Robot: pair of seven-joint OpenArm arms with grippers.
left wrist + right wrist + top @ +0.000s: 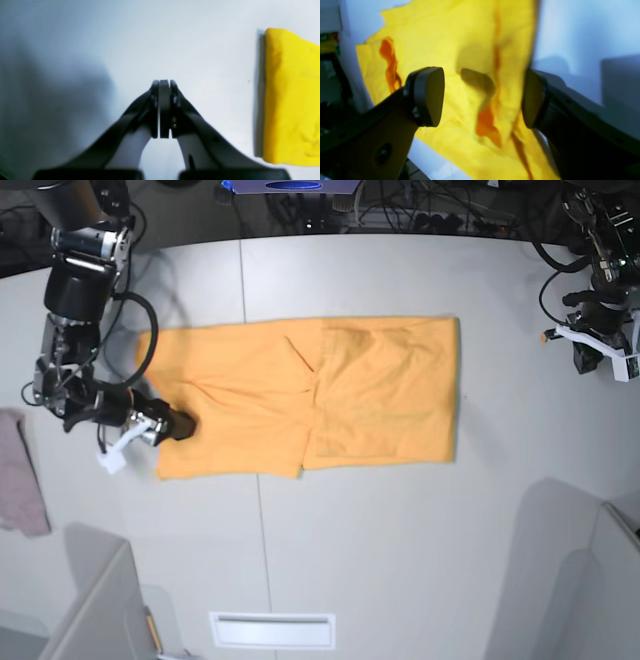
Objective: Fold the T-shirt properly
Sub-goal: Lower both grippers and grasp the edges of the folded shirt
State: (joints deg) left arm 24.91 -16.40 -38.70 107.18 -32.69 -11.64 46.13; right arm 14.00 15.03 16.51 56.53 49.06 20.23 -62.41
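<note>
T-shirt (pixel 310 395) flat on table (pixel 400 530), pinkish cloth (pixel 20 480) maybe off edge

Bare table (pixel 400 540) across the lower centre and right of the base view, free to pass. T-shirt (pixel 310 395) fills mid-frame. Pink cloth (pixel 20 475) at left edge; grey bins in lower corners (pixel 590 570) block there.

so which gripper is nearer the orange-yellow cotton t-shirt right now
Right. The right gripper sits at the orange-yellow cotton T-shirt's edge, fingers open over the fabric. The left gripper is shut, well off to the shirt's far side over bare table.
</note>
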